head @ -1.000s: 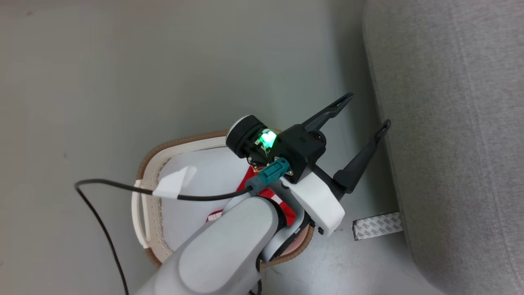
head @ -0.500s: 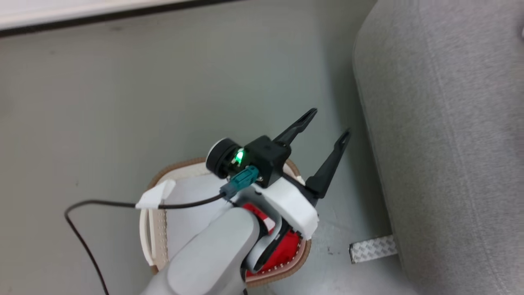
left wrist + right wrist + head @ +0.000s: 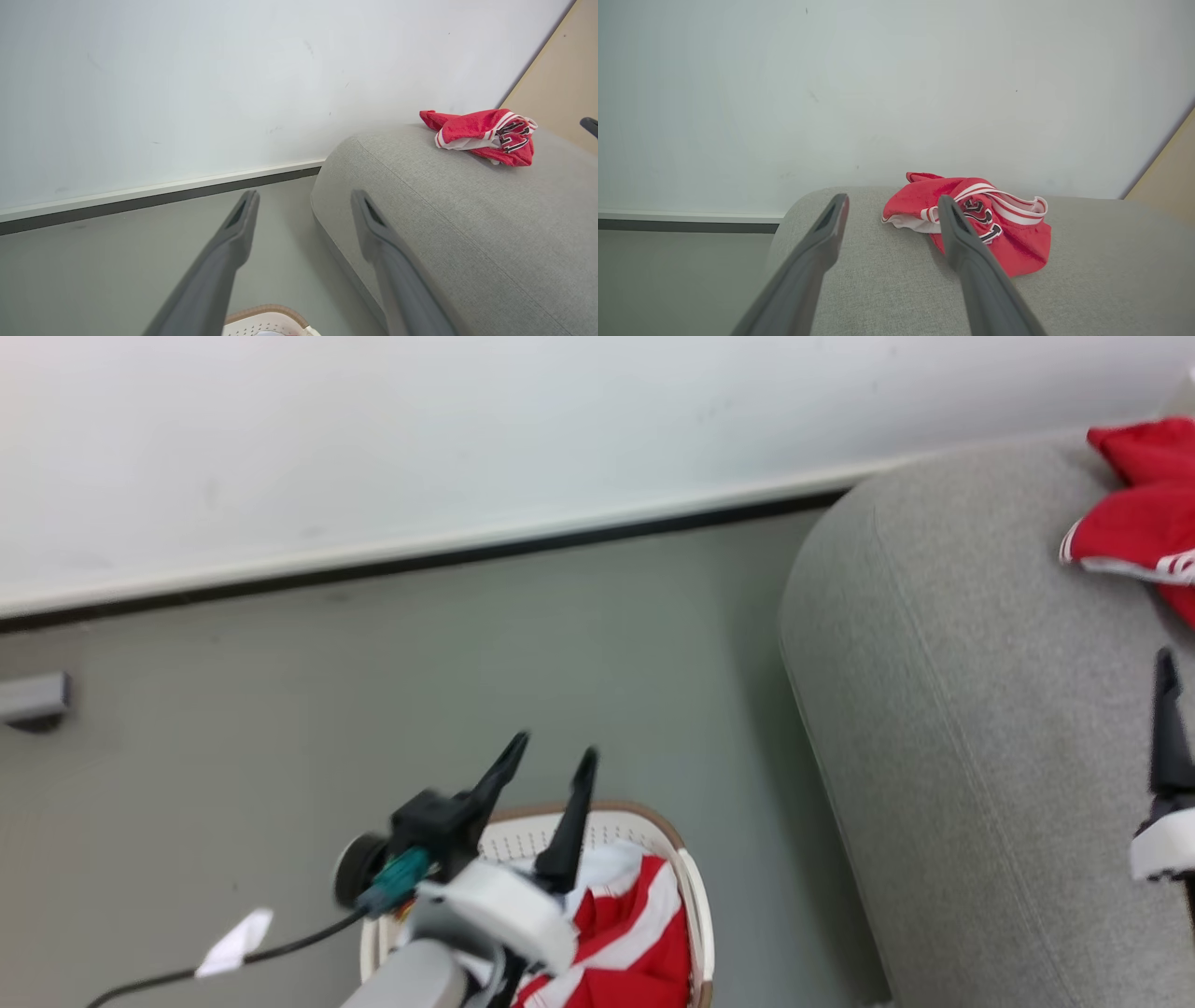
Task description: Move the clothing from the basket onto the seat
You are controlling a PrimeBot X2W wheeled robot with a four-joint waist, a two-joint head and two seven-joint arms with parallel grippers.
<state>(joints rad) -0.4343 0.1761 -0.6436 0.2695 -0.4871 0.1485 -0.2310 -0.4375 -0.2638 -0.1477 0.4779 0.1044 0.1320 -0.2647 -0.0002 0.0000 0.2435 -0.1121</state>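
Note:
The white basket (image 3: 686,868) with its brown rim stands on the floor at the bottom of the head view, and a red garment with white stripes (image 3: 625,924) lies in it. My left gripper (image 3: 553,749) hangs above the basket's far rim (image 3: 266,310), open and empty (image 3: 304,196). The large grey seat (image 3: 980,756) rises to the right. On its far end lies a crumpled red jersey (image 3: 1134,513) with black numerals (image 3: 980,219) (image 3: 481,135). My right gripper (image 3: 893,203) is open and empty above the seat (image 3: 878,280), short of the jersey; one finger (image 3: 1162,709) shows at the right edge.
A white wall with a dark baseboard (image 3: 420,565) runs behind the grey floor. A small grey block (image 3: 33,695) sits at the far left. My left arm's black cable with a white tape tag (image 3: 238,943) trails over the floor. A beige panel (image 3: 560,79) stands behind the seat.
The head camera has tilted up, bringing the wall, the seat's far end with the jersey and my right gripper into view. My left gripper has turned to point towards the wall, off the seat's side.

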